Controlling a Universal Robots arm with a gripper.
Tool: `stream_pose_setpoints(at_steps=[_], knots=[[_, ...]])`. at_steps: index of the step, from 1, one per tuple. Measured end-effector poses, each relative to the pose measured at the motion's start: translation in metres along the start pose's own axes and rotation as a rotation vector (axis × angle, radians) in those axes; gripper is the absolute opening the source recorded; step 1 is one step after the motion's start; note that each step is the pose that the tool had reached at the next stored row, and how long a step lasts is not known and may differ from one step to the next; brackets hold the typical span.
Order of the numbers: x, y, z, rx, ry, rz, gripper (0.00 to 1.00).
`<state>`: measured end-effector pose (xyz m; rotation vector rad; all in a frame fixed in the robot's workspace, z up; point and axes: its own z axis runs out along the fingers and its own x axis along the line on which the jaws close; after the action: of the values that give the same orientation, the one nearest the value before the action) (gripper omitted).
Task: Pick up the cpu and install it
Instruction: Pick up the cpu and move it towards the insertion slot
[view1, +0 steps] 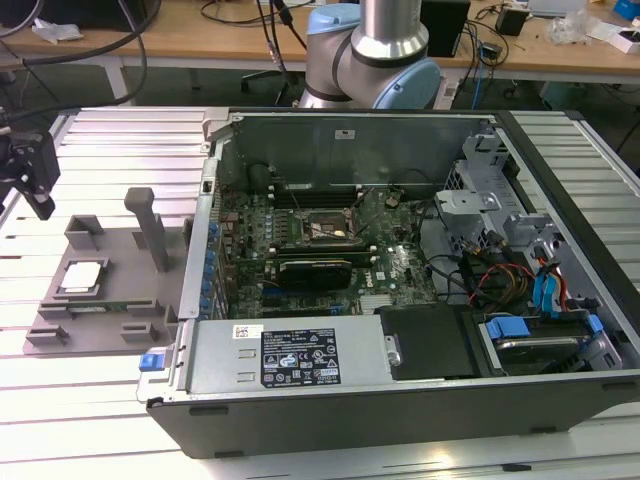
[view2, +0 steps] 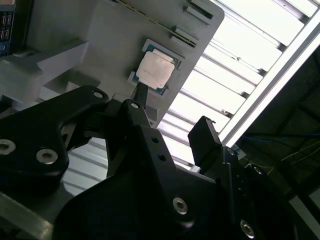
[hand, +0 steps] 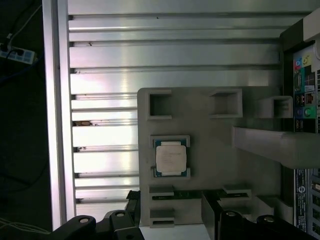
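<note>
Open, empty claw hangs at eleven o'clock of the cpu in the exterior view; a misaligned descent could nick its edge.

The arm in the exterior view is a smooth silver-grey metal tube seated in a rounded grey joint housing, with pale blue caps on the joints. In the second wrist view the gripper is matt black throughout. Behind the jaws it has broad, flat linkage plates with rounded corners, and these narrow toward two slim, square-ended black fingers. Round silver screws sit in recessed holes along the plates, some right at the base of the fingers, with smaller dark holes further back. In the first wrist view the black plates carry bright screw heads on either side of the jaws.
</note>
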<state>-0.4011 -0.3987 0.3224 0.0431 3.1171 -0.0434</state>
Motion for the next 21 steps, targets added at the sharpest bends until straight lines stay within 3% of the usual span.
stream_pose_setpoints(at_steps=[21], knots=[[-0.0003,0.0002,0.0071,0.0,0.0,0.0,0.6]])
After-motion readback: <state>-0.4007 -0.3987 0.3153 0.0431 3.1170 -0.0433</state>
